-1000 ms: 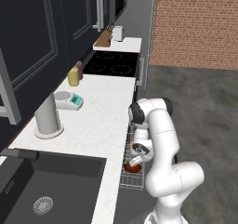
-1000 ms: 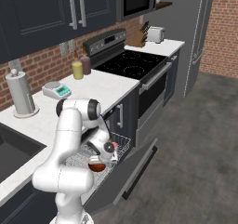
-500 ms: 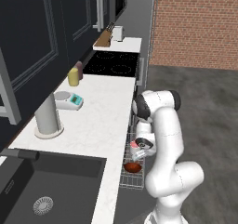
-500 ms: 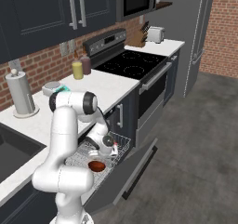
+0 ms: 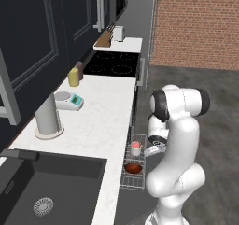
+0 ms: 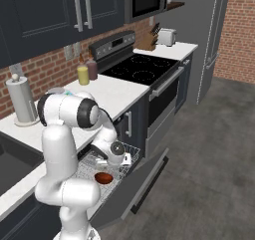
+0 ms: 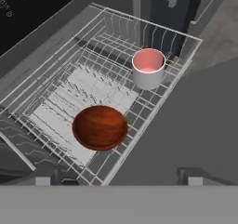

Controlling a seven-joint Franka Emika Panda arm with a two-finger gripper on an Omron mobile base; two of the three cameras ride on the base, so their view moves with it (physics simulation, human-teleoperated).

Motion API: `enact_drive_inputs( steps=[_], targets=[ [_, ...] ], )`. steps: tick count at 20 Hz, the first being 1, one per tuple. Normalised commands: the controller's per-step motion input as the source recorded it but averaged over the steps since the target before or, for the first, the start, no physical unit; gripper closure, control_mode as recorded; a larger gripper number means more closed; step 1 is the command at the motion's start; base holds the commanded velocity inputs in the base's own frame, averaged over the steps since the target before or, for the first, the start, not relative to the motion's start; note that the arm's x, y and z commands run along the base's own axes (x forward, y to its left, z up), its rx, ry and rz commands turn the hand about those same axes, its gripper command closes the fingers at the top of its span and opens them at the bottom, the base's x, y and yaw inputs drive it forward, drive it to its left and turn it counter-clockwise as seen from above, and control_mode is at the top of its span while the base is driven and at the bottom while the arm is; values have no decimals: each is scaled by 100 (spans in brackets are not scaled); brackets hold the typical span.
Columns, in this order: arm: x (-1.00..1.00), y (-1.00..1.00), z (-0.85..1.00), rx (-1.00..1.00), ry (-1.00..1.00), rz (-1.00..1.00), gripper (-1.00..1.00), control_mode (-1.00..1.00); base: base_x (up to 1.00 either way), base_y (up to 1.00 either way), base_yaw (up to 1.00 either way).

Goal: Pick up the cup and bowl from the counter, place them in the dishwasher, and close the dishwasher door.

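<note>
The white cup (image 7: 148,67) with its pink inside stands upright in the dishwasher's pulled-out wire rack (image 7: 60,79). The reddish-brown bowl (image 7: 100,127) lies in the same rack, a little nearer to me. My gripper (image 7: 119,181) hovers above the rack, open, with nothing between its fingertips (image 7: 42,181). From the left base view, cup (image 5: 135,148) and bowl (image 5: 133,167) sit in the rack (image 5: 132,182) just left of my hand. The dishwasher door (image 6: 137,181) hangs open below the rack, with the bowl (image 6: 103,177) above it. The counter (image 5: 102,121) runs along the left.
On the counter stand a tall grey cylinder (image 5: 47,119), a small scale (image 5: 69,101) and a yellow canister (image 5: 73,77). The black sink (image 5: 46,191) is nearest; the cooktop (image 5: 114,64) lies beyond. The oven front (image 6: 167,92) lies beyond the open door. Grey floor extends right.
The gripper has let go of the bowl, which now rests in the rack. Its jaws have widened and the hand has lifted up and away from the bowl.
</note>
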Motion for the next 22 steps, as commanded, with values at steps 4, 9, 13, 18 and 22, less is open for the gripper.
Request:
enact_drive_inputs(
  steps=[4,9,13,18,22],
  targets=[
    [-43,-39,100,0,2,-11,-100,-100,0,0,0],
    [-41,-43,100,0,4,-13,-100,-100,0,0,0],
    [-22,-51,100,0,6,-14,-100,-100,0,0,0],
    [-13,-46,100,0,13,-13,-100,-100,0,0,0],
    [-15,-59,100,5,23,-10,-100,-100,0,0,0]
  ],
)
